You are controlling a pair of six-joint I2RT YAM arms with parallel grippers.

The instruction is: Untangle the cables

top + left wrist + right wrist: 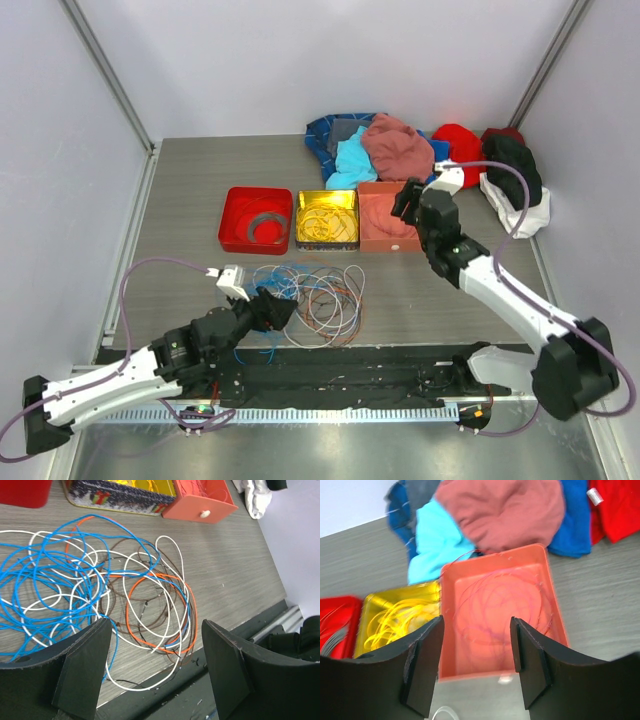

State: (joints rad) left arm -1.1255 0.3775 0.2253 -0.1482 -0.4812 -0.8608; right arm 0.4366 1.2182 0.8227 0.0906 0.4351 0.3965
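Blue, white, brown and orange cables point(318, 295) lie in one loose tangle on the grey table point(180, 200), at its near side, left of centre. Left pincer point(155, 665): released, fingers wide apart at the tangle's near side, gripping nothing. Right pincer point(475, 662): released, empty, over the salmon tray point(492, 562), which holds a thin red coil point(505, 600). Yellow tray point(327, 244): yellow wires point(325, 220). Red tray point(226, 225): grey coil point(262, 225). Clothes heap point(395, 145): far side, right.
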